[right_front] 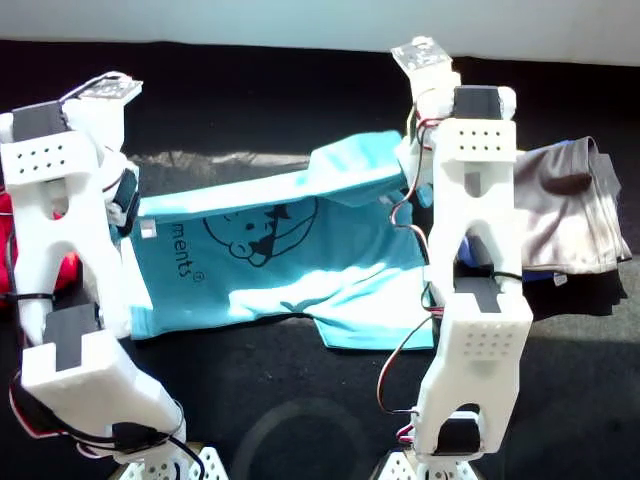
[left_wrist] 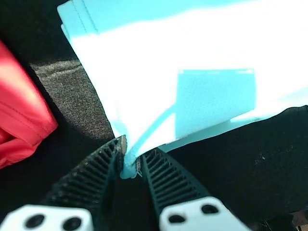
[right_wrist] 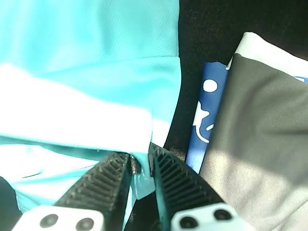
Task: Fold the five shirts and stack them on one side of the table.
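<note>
A light blue shirt (right_front: 270,250) with a dark cartoon print lies spread across the middle of the black table, its far edge lifted and partly folded over. My left gripper (left_wrist: 131,163) is shut on one far corner of that shirt (left_wrist: 192,86), at the left arm (right_front: 125,200). My right gripper (right_wrist: 139,166) is shut on the opposite far corner of the shirt (right_wrist: 96,72), near the right arm (right_front: 410,165). A stack of folded shirts (right_front: 570,215), grey on top, sits at the right side. A red shirt (right_front: 20,250) lies at the left edge.
The grey folded shirt (right_wrist: 260,134) and a blue printed one (right_wrist: 207,115) lie close beside my right gripper. The red shirt (left_wrist: 21,115) is bunched beside my left gripper. Black table cloth (right_front: 300,400) covers the near middle between the arm bases.
</note>
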Available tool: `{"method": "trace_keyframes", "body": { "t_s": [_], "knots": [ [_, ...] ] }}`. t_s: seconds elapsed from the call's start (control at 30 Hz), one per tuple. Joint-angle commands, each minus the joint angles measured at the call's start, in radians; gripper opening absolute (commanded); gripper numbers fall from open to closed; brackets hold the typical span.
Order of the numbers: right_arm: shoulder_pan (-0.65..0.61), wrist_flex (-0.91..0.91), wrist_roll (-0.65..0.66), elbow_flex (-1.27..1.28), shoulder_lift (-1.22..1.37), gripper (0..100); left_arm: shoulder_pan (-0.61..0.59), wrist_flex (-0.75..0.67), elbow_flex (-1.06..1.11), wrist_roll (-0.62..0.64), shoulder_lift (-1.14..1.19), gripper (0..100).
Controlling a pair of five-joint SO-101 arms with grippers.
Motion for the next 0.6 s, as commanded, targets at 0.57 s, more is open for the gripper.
{"method": "trace_keyframes", "body": {
  "t_s": [0.57],
  "knots": [
    [0.044,-0.352,-0.015,1.096,-0.828,0.7,-0.021,-0.359,0.668,-0.025,-0.317,1]
  ]
}}
